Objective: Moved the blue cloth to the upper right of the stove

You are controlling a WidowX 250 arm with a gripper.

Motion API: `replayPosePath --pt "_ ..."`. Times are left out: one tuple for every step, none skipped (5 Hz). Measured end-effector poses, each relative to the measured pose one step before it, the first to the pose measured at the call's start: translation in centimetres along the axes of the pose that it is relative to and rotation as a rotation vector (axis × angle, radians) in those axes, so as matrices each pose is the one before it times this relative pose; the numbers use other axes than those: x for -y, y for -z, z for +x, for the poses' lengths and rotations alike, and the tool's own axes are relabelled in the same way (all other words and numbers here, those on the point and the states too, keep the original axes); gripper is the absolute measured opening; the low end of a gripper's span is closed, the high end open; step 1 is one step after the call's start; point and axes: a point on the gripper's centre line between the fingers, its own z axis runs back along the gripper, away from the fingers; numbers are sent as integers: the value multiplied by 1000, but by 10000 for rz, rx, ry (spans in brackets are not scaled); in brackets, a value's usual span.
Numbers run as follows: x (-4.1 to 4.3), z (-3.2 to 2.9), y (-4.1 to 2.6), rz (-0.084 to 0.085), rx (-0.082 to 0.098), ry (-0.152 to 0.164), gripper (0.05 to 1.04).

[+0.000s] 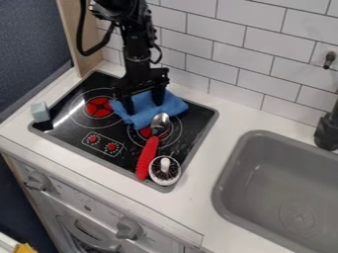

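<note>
- A black gripper hangs above centre-left of frame, fingers spread wide over a blue cloth.
- The cloth lies bunched near frame centre; closing on a thick fold looks surest.
- A red-handled spoon sits at its lower edge; lifting first should spare it.
- The stove, at its upper right corner, calls for low release.

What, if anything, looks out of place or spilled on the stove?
The spoon lies slantwise on the stove, its metal bowl over a burner, an odd resting place; I see nothing spilled.
</note>
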Motion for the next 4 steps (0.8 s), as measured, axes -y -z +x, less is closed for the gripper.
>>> replayPosePath --pt "1481 -1826 -12 -121 -196 366 999" --pt "1482 -2523 3 -104 -299 585 999" --pt "1137 -1724 92 -157 -177 525 999" --pt "1043 -1109 -59 63 -185 442 999"
